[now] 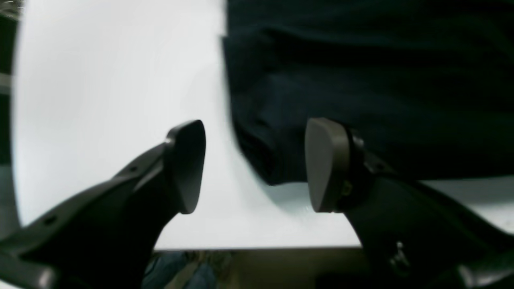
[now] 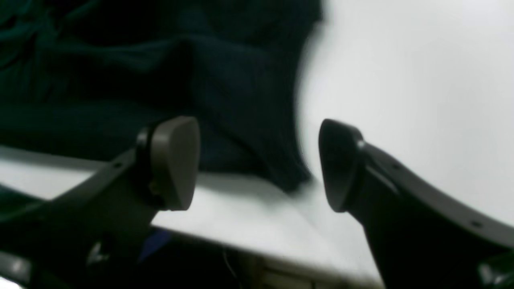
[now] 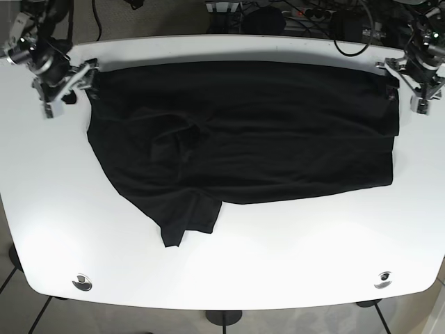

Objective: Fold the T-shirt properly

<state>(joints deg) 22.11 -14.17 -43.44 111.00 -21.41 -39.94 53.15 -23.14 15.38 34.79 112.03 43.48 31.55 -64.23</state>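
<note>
A black T-shirt lies spread across the white table, with one sleeve or flap sticking out toward the near side. My left gripper is open at the shirt's far right corner. In the left wrist view the gripper has its jaws wide apart, with the shirt's corner between them. My right gripper is open at the far left corner. In the right wrist view the gripper has that corner between its fingers.
Both grippers are close to the table's far edge. Cables and plugs lie on the floor beyond that edge. Two round metal fittings sit near the table's front corners.
</note>
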